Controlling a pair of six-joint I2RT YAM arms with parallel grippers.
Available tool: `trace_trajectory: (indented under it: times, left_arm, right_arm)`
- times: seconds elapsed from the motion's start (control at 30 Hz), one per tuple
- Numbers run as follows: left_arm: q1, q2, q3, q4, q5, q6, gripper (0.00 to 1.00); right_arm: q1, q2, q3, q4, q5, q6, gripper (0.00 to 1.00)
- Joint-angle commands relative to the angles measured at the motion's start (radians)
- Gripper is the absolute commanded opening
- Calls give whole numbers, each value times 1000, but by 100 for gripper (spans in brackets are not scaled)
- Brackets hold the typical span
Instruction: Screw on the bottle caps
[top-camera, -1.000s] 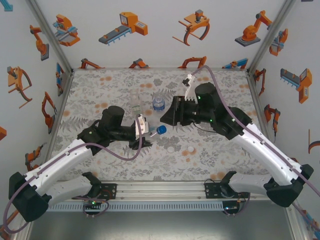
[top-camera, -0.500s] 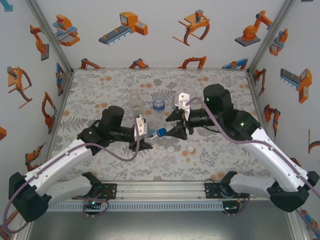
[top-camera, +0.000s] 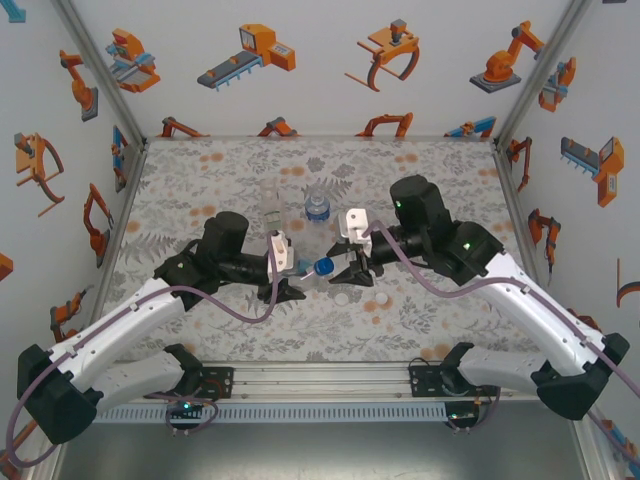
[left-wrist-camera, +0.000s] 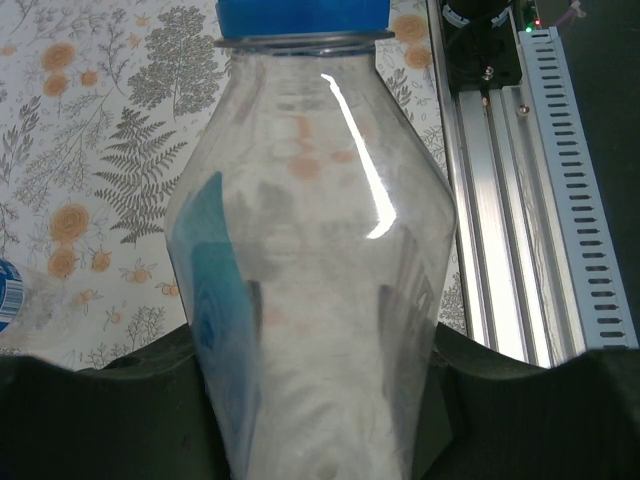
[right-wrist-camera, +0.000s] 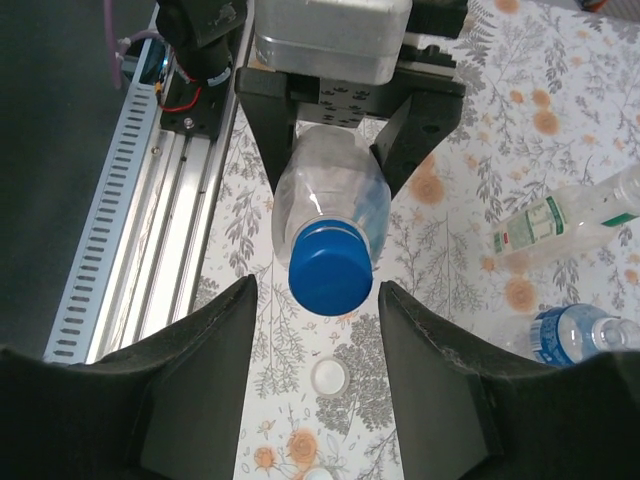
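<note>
No text is legible. The green-and-white label (right-wrist-camera: 535, 230) on the tall bottle (right-wrist-camera: 600, 208) and the blue label (right-wrist-camera: 555, 336) on the water bottle (right-wrist-camera: 610, 330) are too small to read.

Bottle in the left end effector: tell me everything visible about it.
The bottle is clear plastic, round-shouldered, blue-labelled, apparently empty, with a blue cap on its neck. The left end effector clamps its body, holding it roughly level; the cap points into the open right end effector, untouched by it.

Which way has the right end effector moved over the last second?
Yes: right end effector swung toward the nearest loose white cap, closing on the blue cap.
</note>
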Motion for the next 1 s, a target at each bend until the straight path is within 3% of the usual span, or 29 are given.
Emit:
trace_trajectory:
  times: [0.0,0.53,0.67,0.83,0.97]
  left_arm:
    - [-4,-4,34,-13,39,21,0]
    - [-4,19,39,-13,41,23,0]
    - [-4,28,39,-13,40,24,0]
    - [-3,33,40,-12,37,28,0]
    - [-4,39,39,-4,33,30,0]
  right_arm:
    - [-1,6,-11,60,-44,5,47]
    - [-1,3,-29,92,-6,70,43]
    - [-1,1,-38,107,5,112,34]
    - [-1,3,-65,145,82,357,19]
    - [-1,-7,-92,179,258,723,2]
